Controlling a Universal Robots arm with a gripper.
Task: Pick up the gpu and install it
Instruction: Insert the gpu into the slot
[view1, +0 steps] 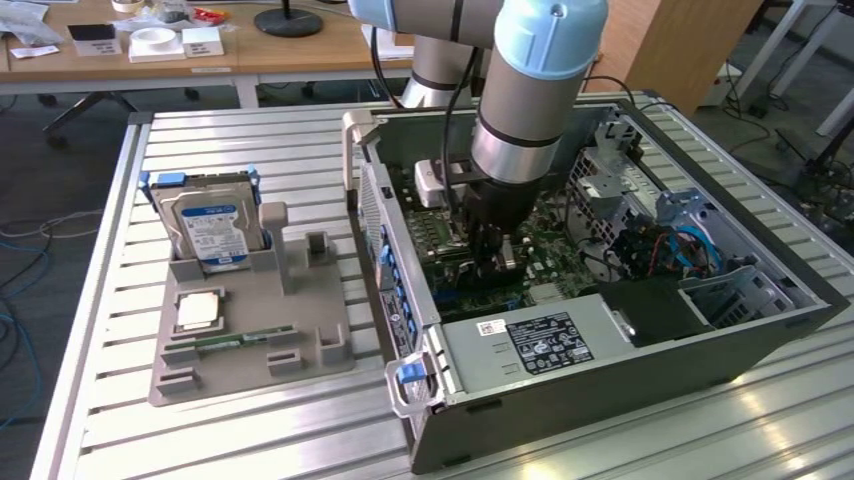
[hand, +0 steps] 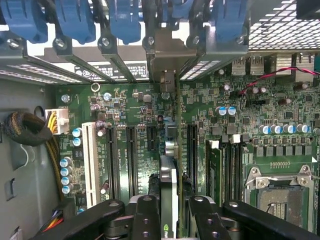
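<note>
— While the gripper (hand: 169, 212) sat that low in the case, what did it have?

— The gpu (hand: 169, 192), pinched edge-on between two black fingers (hand: 146, 215) closed part way onto its faces. The card hung upright over the motherboard (hand: 240, 130), its silvery bracket (hand: 170, 55) reaching toward the rear slot openings.

— Was it lined up?

— Close, I judged. The card's edge ran parallel to the long black expansion slots (hand: 131, 160) and seemed to lie between two of them; I could not tell whether it had touched a slot. Doing it well meant keeping the card square, bracket tab in the rear gap, and pressing straight down with no twist.

— And further off?

— In the exterior view the arm (view1: 527, 120) stood inside the open computer case (view1: 747, 330). On the bench (view1: 240, 440), toward the exterior view's left, the grey holder tray (view1: 254, 370) carried the blue-labelled hard drive (view1: 211, 225) and the green memory stick (view1: 247, 338), well apart from the work.
</note>
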